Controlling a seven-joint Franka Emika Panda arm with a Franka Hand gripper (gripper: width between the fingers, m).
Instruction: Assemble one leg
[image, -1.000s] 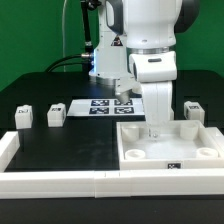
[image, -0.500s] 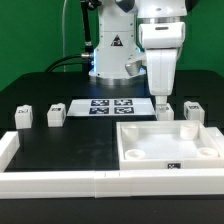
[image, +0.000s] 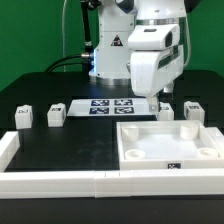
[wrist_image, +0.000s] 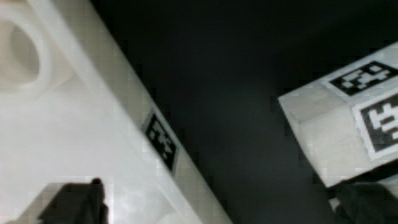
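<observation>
Four small white legs with tags stand on the black table: two at the exterior view's left (image: 25, 116) (image: 56, 114) and two behind the tabletop (image: 165, 110) (image: 193, 110). The large white recessed tabletop (image: 136, 150) lies in front at the right. My gripper (image: 158, 97) hangs over the tabletop's back edge, close to one of the right legs. It is open and holds nothing. In the wrist view the gripper (wrist_image: 217, 205) shows dark fingertips (wrist_image: 71, 205) wide apart over the tabletop's tagged wall (wrist_image: 107, 130) and bare table.
The marker board (image: 108, 105) lies flat behind the tabletop, and a leg's tags also show in the wrist view (wrist_image: 356, 100). A white rail (image: 60, 180) runs along the table's front, with a short white wall at the left (image: 8, 148).
The gripper has risen out of the tabletop's recess, moved back toward the marker board and turned. It stays open and empty. No part has moved.
</observation>
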